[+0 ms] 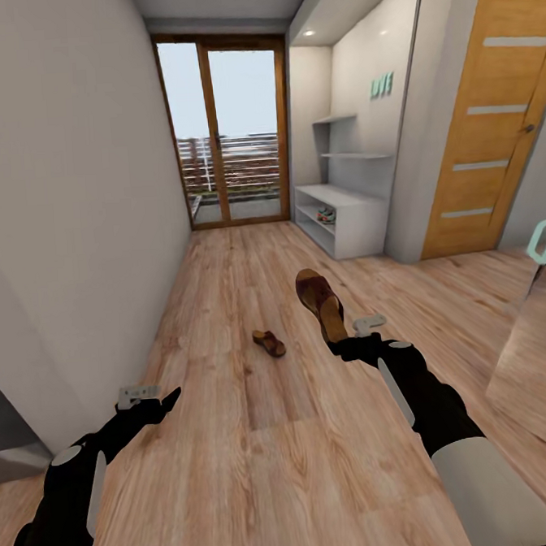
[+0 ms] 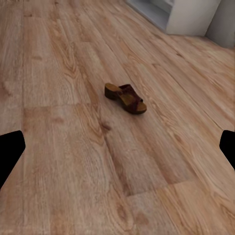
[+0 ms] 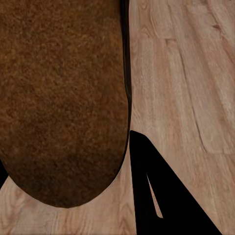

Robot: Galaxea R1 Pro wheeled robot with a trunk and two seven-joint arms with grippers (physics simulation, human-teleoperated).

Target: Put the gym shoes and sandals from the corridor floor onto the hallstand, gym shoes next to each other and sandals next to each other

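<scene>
Right gripper (image 1: pixel 340 343): clamped on the heel end of one sandal (image 1: pixel 320 301), held off the corridor floor (image 1: pixel 260 437) with its toe pointing up and away toward the far door; in the right wrist view the sandal's brown footbed (image 3: pixel 63 98) sits close to the lens beside one dark finger (image 3: pixel 166 196).

Left gripper (image 1: pixel 164 401): fingers apart, holding nothing, low over the floor near the left wall; its two dark fingertips (image 2: pixel 10 154) show at the sides of the left wrist view.

Second sandal (image 1: pixel 270 342): lying on the floor planks, between the two grippers and a little beyond them, apart from both; seen in the left wrist view as a brown sandal (image 2: pixel 126 98) with a tan footbed and a dark strap, resting flat.

Hallstand (image 1: pixel 359 218): light-grey low unit against the right wall, well beyond the sandals, with stepped wall shelves above it.

Gym shoes (image 1: pixel 326 215): at least one pale shoe with red detail on the upper shelf of the hallstand; too small to tell whether both are there.

Wooden door (image 1: pixel 491 127): right of the hallstand, closed.

Glazed door (image 1: pixel 226 130): at the corridor's far end.
</scene>
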